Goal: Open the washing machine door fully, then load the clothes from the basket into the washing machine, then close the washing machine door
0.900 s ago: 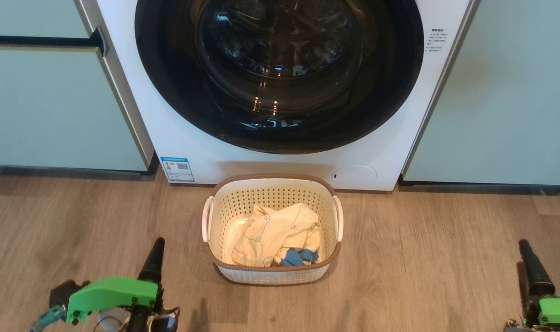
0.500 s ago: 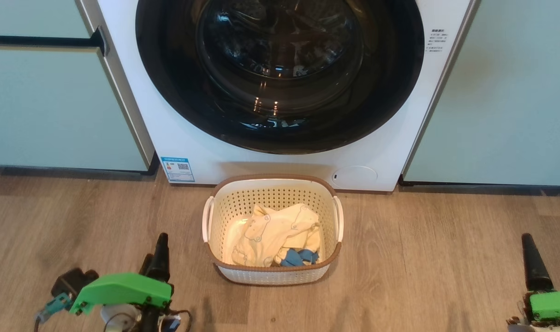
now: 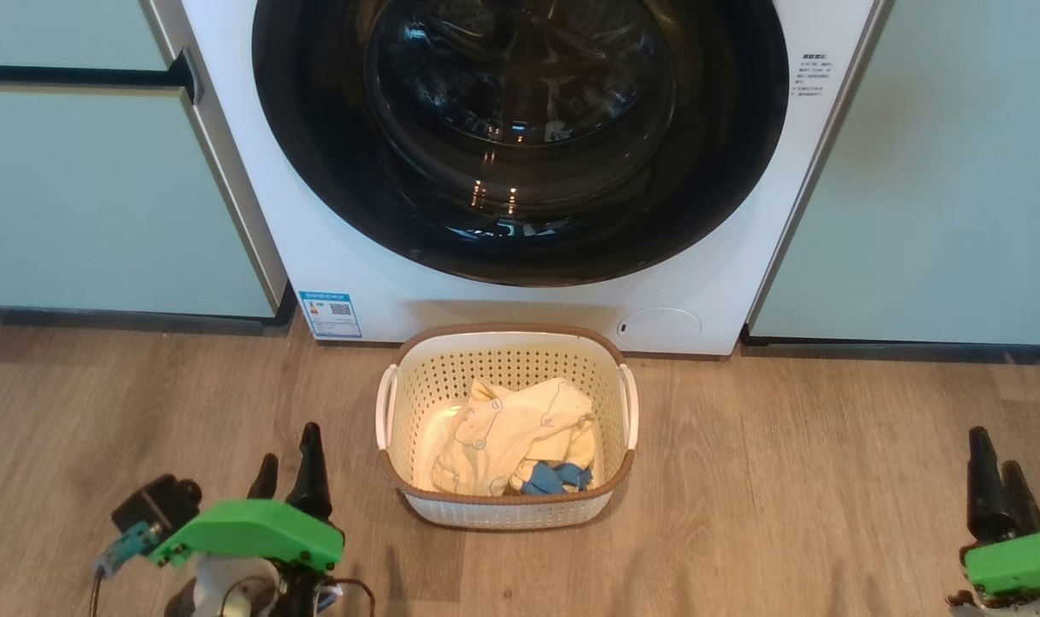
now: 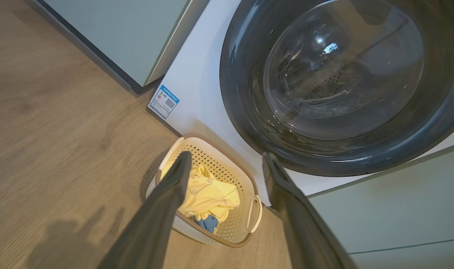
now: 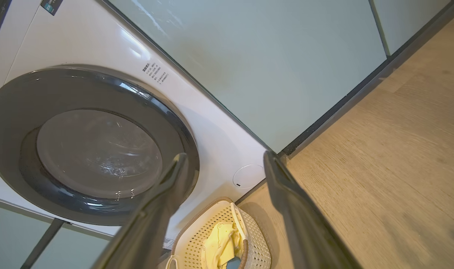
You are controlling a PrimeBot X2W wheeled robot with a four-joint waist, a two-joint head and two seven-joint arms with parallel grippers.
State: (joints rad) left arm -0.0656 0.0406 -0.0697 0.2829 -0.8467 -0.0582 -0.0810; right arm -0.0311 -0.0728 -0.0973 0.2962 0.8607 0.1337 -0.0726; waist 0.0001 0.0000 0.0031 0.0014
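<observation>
Here, one basket (image 3: 507,512), two handles (image 3: 385,403), one closed washing machine door (image 3: 314,176).

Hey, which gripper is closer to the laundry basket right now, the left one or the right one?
Left. The left gripper sits open just off the left side of the basket, near its front corner; the right gripper, also open, is far off to the basket's right.

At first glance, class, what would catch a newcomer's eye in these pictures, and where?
The glossy black door, shut, fills the top centre, on the white washer. Right below it on the wood floor stands a cream basket holding yellow clothes.
</observation>
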